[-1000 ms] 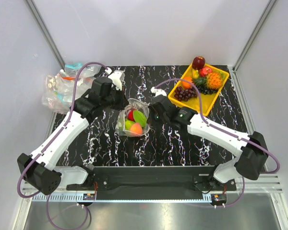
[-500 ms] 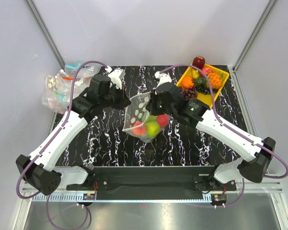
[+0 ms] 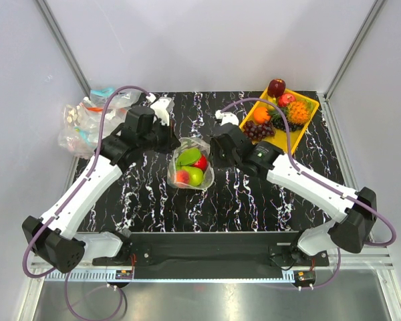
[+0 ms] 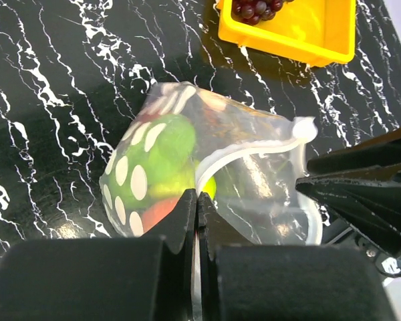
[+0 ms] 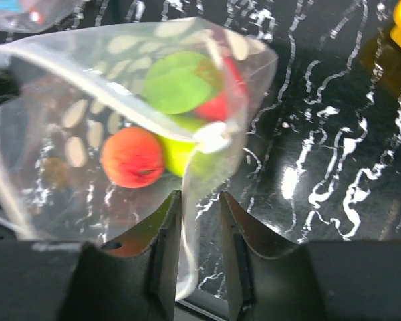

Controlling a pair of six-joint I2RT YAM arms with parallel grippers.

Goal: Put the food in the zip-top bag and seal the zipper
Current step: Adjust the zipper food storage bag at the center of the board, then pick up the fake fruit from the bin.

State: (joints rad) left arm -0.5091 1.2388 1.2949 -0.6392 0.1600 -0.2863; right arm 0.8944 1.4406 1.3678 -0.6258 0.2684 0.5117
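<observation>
Zip-top bag (image 3: pixel 190 164) hangs between my two hands over the counter (image 3: pixel 254 194). It is clear film with white ovals printed on one face.

Left hand (image 4: pixel 197 200): fingers pressed together, pinching the bag's mouth edge. From that pinch the zipper (image 4: pixel 247 148) arcs away as a pale strip to a white slider tab (image 4: pixel 304 128), near the right hand.

Right hand (image 5: pixel 200 200): fingers stand a narrow gap apart with the bag's film running down between them. I cannot tell whether they actually grip it. The slider tab sits just ahead of these fingertips.

Food is inside the bag, ahead of the right hand: a green fruit (image 5: pixel 177 83) uppermost, a red one (image 5: pixel 220 103) touching it, a yellow-green one (image 5: pixel 177 154) below, and an orange-red one (image 5: pixel 132 157) to its left.

Yellow tray (image 3: pixel 291 144) with other fruit lies well beyond the right hand.
</observation>
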